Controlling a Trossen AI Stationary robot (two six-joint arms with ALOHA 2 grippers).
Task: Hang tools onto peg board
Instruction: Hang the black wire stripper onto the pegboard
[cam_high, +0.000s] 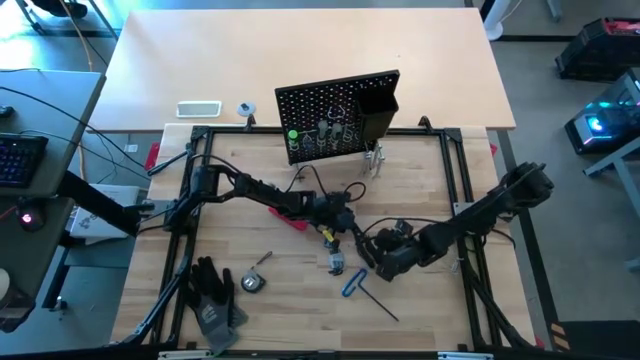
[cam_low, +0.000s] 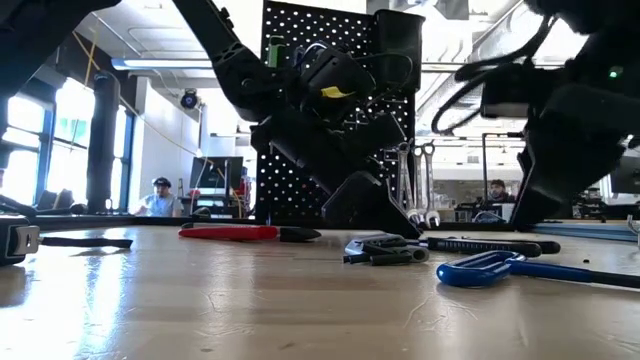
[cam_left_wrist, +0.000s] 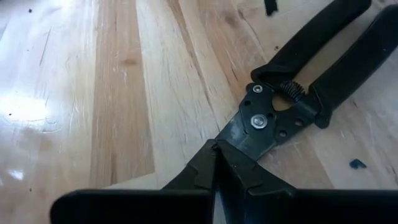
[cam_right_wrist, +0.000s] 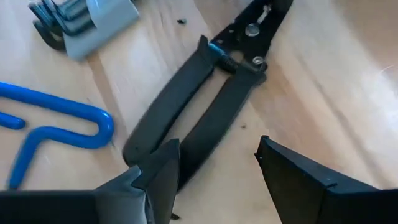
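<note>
The black pliers (cam_left_wrist: 273, 106) lie flat on the wooden table between my two grippers, also in the right wrist view (cam_right_wrist: 205, 106) and the low view (cam_low: 385, 250). My left gripper (cam_left_wrist: 214, 180) is down at their nose, shut on it. My right gripper (cam_right_wrist: 217, 165) is open and low over the free ends of the handles, which are not between its fingers; I cannot tell whether it touches them. The black peg board (cam_high: 335, 115) stands upright behind. It carries a green screwdriver (cam_high: 292, 138) and has silver wrenches (cam_low: 415, 180) hanging on it. My left gripper pinches the pliers' nose (cam_left_wrist: 233, 140), just ahead of the pivot screw, between its two fingertips (cam_left_wrist: 193, 177). The fingers lie along the pliers, coming from the end opposite the handles. The pliers lie flat on the table, handles pointing away toward my right gripper.
A blue hex key (cam_right_wrist: 56, 124) and a grey holder of hex keys (cam_right_wrist: 81, 25) lie beside the pliers' handles. A red-black flat tool (cam_low: 240, 233) lies left of centre. Black gloves (cam_high: 212, 300) and a small round tool (cam_high: 250, 283) sit near the front left. A white device (cam_high: 198, 108) lies behind.
</note>
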